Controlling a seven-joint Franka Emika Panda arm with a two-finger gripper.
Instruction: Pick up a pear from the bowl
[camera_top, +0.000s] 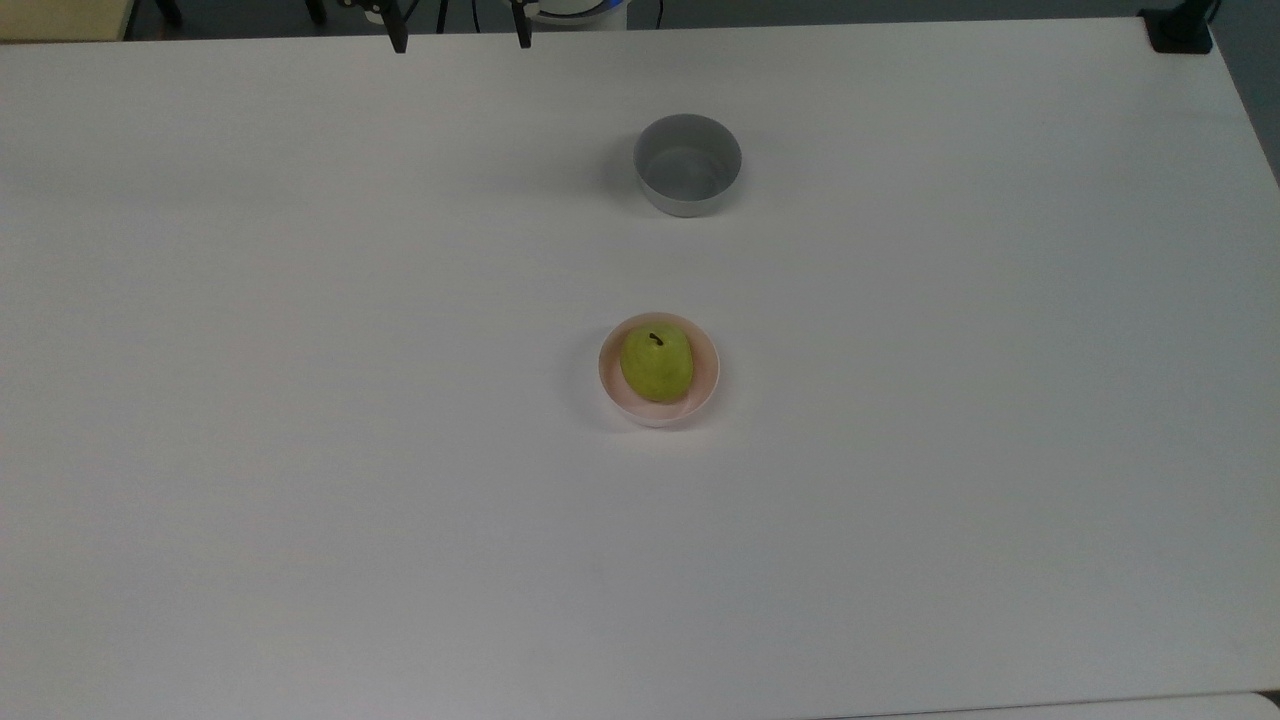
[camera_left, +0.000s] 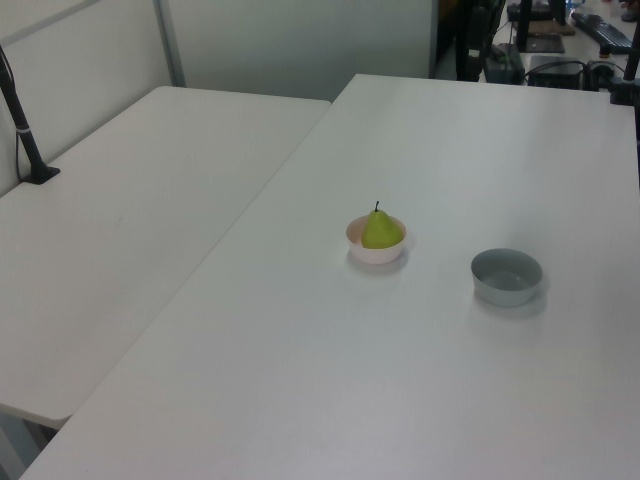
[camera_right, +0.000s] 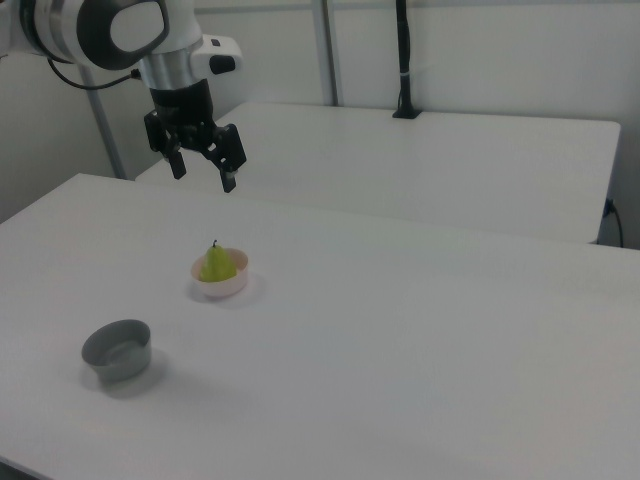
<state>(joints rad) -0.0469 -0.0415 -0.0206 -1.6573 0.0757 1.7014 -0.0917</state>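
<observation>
Yellow-green pear sits upright in the pink bowl; the gripper hangs above, fingers spread, empty.

Pear: the small yellow-green pear with a dark stem sits upright in the pale pink round plastic bowl.
Pink bowl: on the white table, near its middle.
Grey bowl: the grey round bowl stands apart, above the pink bowl in the top view, to the left view's right.
Gripper: the black two-finger gripper hangs above the table, up and to the right view's left of the pear.
</observation>
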